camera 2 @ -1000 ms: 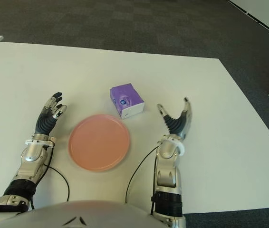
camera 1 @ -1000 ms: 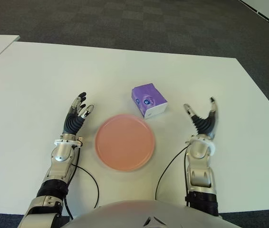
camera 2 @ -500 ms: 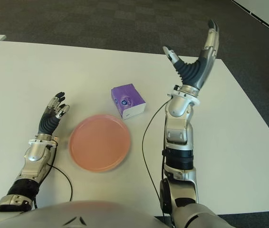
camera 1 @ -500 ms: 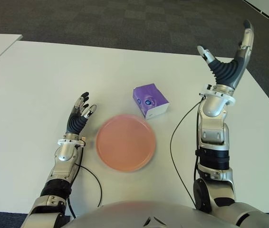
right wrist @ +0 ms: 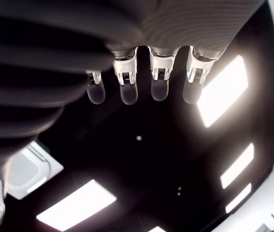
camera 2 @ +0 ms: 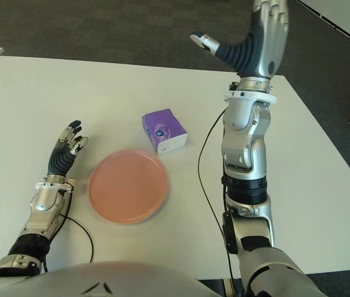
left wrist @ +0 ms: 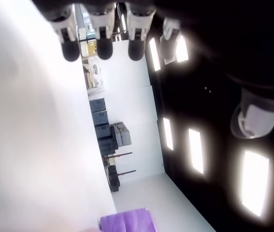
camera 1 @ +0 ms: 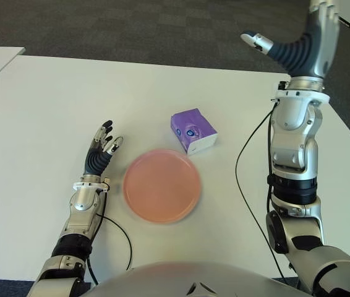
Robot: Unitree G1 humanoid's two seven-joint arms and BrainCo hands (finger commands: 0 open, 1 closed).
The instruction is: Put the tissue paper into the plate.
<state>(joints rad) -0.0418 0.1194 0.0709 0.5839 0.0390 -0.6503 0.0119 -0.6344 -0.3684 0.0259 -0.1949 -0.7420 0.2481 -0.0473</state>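
White counter spanning most of the scene, dark carpeted floor beyond its far edge. Right arm reared upright from the near right, right hand high above the counter's far right part, fingers spread, thumb out toward the left, grasping nothing. Left hand low at the near left, just left of the plate, fingers extended and relaxed, empty. Round pink plate flat near the front centre, bare. Purple tissue paper pack on the counter just beyond the plate's far right rim, close to it but apart, outside the plate, well clear of both hands.
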